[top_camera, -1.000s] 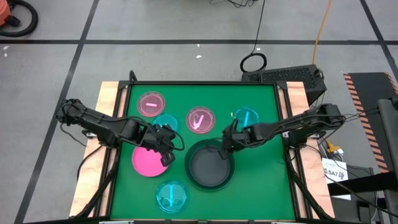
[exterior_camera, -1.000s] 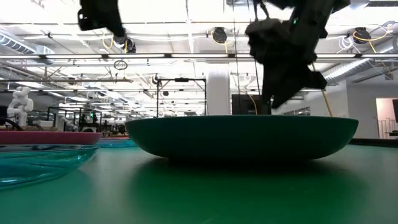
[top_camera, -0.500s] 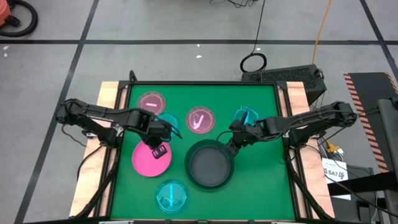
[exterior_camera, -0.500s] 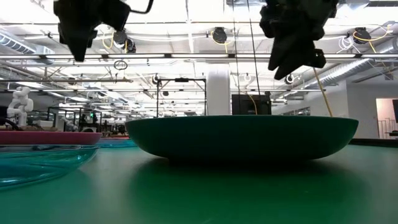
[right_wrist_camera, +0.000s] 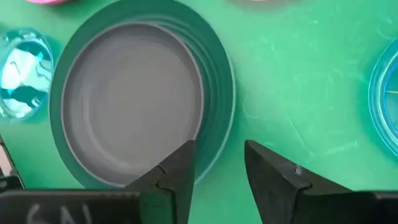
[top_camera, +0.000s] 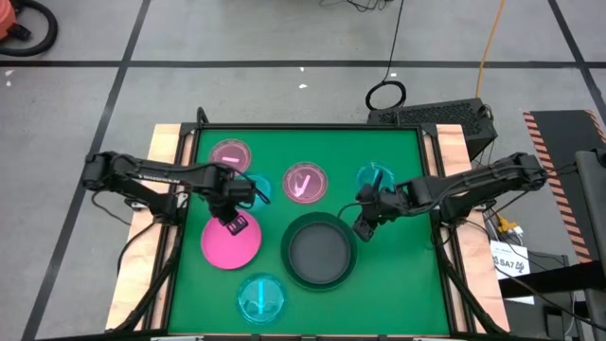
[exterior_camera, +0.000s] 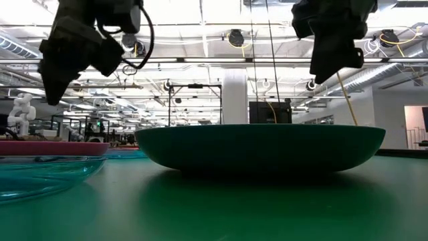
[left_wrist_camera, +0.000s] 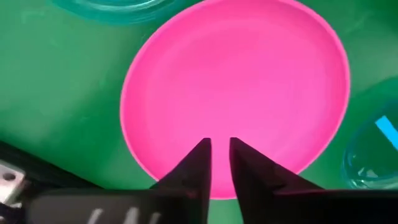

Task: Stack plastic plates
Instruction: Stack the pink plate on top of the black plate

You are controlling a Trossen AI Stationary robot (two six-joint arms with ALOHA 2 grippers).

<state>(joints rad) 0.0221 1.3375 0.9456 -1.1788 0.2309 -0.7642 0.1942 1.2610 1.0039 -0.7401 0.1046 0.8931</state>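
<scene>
Above hot pink plate (top_camera: 230, 242), left tool (top_camera: 236, 224) near-closed, empty

The biggest plate (top_camera: 320, 251) sat near the middle of the table (top_camera: 398, 284), toward its front. To its left lay the medium plate (top_camera: 230, 243), and a small plate (top_camera: 260, 298) lay in front of the gap between them. Four more small plates (top_camera: 305, 182) ran in a loose row behind. The left gripper (top_camera: 235, 225) hung above the medium plate's back edge. The right gripper (top_camera: 363, 227) hung just right of the biggest plate.
</scene>
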